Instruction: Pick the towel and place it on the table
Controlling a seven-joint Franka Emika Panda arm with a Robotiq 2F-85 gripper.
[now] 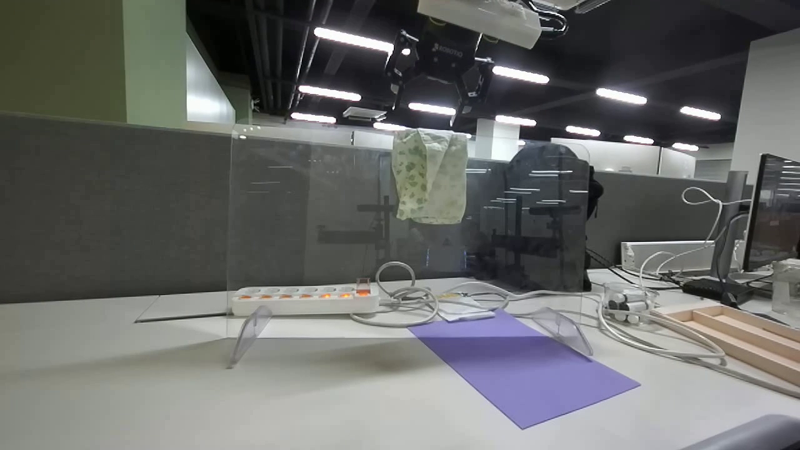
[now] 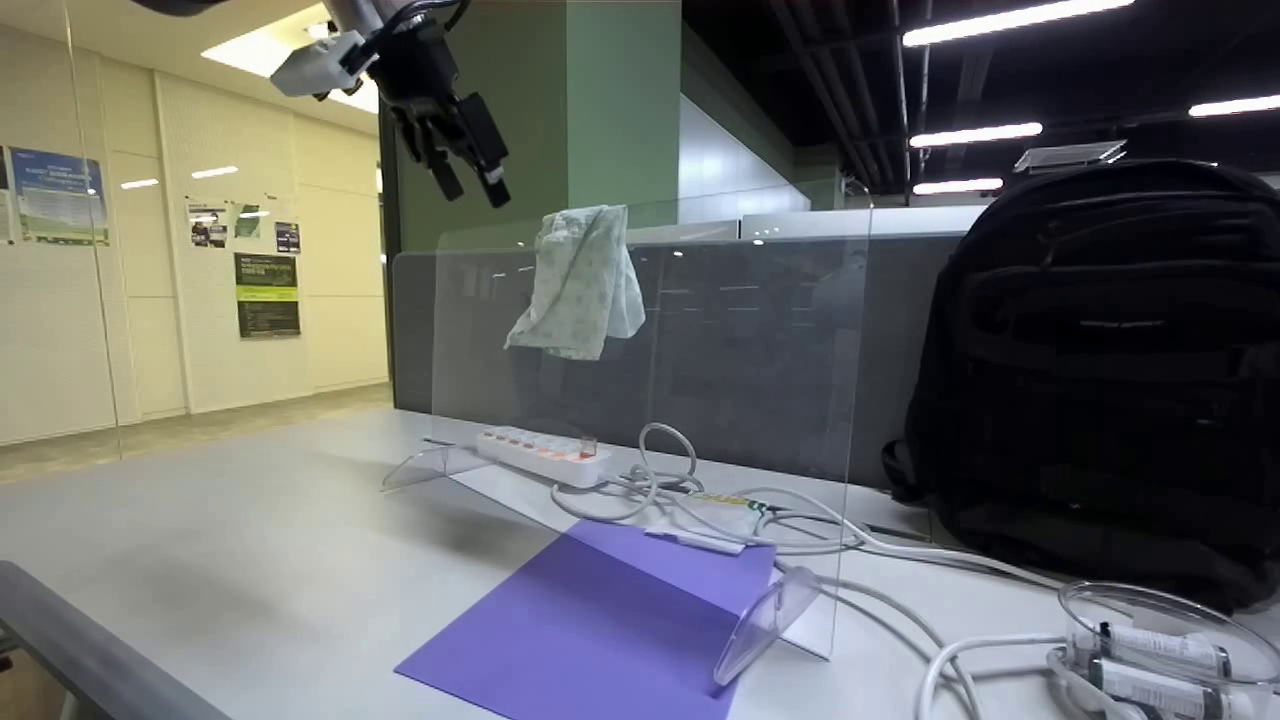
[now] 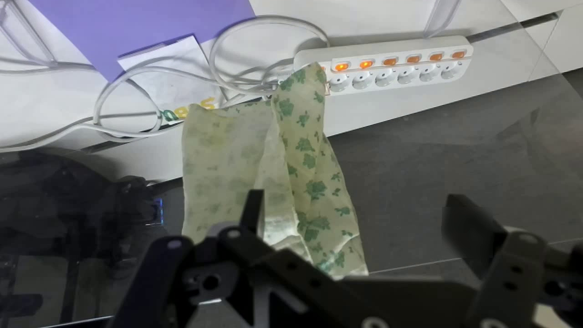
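The gripper (image 1: pixel 427 111) hung, jaws spread and empty, above the towel (image 1: pixel 432 178), which draped over the upper edge of the clear panel (image 1: pixel 269 219) — a pinch catching both risked tipping the latter across the table (image 1: pixel 125 406).

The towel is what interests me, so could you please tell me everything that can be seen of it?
The towel is a thin-looking, pale yellowish-green cloth with a darker green leafy print, bold on one strip and fainter elsewhere. It hangs draped over the top edge of the clear upright panel, creased, with a lengthwise fold and an uneven lower outline. Its lower end hangs above the table, not touching it. The open gripper is apart from it in an exterior view.
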